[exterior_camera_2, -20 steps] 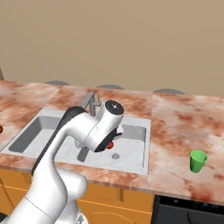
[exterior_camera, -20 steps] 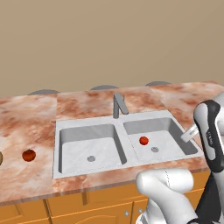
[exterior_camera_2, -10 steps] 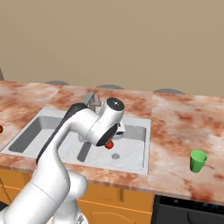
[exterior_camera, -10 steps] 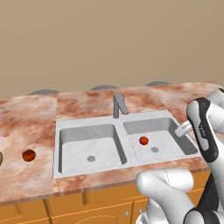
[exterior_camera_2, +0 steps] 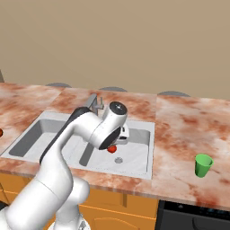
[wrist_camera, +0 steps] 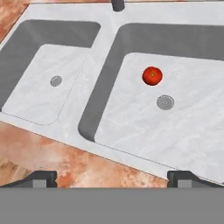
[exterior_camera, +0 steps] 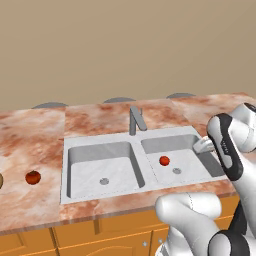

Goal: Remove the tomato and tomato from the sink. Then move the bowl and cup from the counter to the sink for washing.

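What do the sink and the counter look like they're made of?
Sink: looks like pale grey stone or composite, matte, with faint marbling and no metal shine. Counter: looks like polished marbled stone, with reddish-brown and white veining. Both are rendered, so this is only how they look.

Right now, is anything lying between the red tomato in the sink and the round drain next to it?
No. In the hand view the tomato and the drain are separated by bare basin floor.

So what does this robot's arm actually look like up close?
The arm is made of glossy white, rounded segments joined by dark grey to black bands, with a round dark cap on one joint. At its end, the gripper has two small, dark, blocky fingers. No cables show.
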Motion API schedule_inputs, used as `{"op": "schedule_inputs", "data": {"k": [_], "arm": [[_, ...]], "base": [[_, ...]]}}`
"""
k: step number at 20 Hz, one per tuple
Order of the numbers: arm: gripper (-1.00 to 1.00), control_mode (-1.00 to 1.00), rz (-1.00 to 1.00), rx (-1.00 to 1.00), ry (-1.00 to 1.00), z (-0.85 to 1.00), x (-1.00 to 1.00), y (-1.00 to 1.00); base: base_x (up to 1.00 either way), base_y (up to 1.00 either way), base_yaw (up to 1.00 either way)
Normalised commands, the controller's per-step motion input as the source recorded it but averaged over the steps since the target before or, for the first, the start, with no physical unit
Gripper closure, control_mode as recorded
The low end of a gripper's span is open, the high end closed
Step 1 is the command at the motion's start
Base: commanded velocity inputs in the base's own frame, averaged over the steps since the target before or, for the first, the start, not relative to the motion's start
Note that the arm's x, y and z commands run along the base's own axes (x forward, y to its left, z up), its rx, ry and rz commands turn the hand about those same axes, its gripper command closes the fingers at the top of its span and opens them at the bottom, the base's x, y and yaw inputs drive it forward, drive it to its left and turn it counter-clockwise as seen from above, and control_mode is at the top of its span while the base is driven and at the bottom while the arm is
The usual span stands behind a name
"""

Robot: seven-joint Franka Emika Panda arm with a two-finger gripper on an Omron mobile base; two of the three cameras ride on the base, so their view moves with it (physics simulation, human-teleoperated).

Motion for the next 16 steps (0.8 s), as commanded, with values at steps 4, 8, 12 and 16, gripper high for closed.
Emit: {"op": "schedule_inputs", "data": {"k": [4, 8, 12, 16], "arm": [[-1.0, -1.0, -0.11, 0.0, 0.0, -0.15, 0.23, 0.0], [-1.0, -1.0, -0.14, 0.0, 0.0, -0.15, 0.3, 0.0], [-1.0, -1.0, -0.03, 0.0, 0.0, -0.13, 0.3, 0.0], [-1.0, -1.0, 0.0, 0.0, 0.1, -0.1, 0.35, -0.02]], "base": [[0.0, 0.0, 0.0], [0.0, 0.0, 0.0], [0.0, 0.0, 0.0], [0.0, 0.0, 0.0]]}}
